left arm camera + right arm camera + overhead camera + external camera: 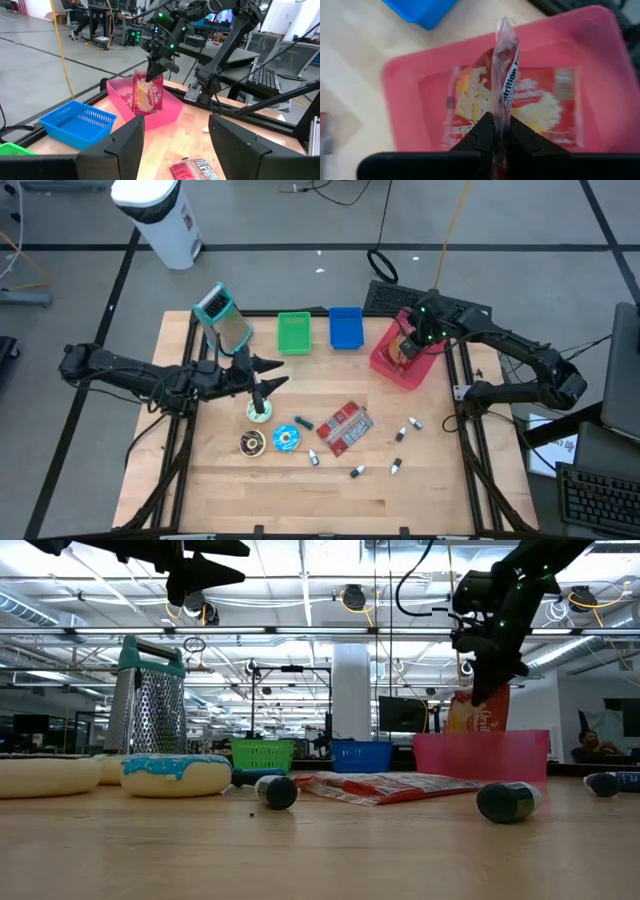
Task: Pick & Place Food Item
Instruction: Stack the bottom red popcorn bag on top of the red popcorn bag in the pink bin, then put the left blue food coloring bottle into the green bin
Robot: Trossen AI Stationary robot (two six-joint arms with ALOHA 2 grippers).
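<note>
Pale wood table (330, 480) — glossy crinkled popcorn bag (148, 96) in pink bin (170, 111)

A robotics lab inside a large open-plan industrial hall: a wooden desk (330, 480) framed in black metal stands on a grey concrete floor (80, 460) marked with dark tape lines, with cables (340, 192) trailing across it. Exposed ceiling beams and strip lights (300, 590) run far back over rows of workstations, where monitors (402, 712) glow and a person (592, 745) sits at the far right. A keyboard (590, 500) and a screen (625, 360) sit just beside the desk, and a white bin (160, 215) stands on the floor beyond it.
</note>
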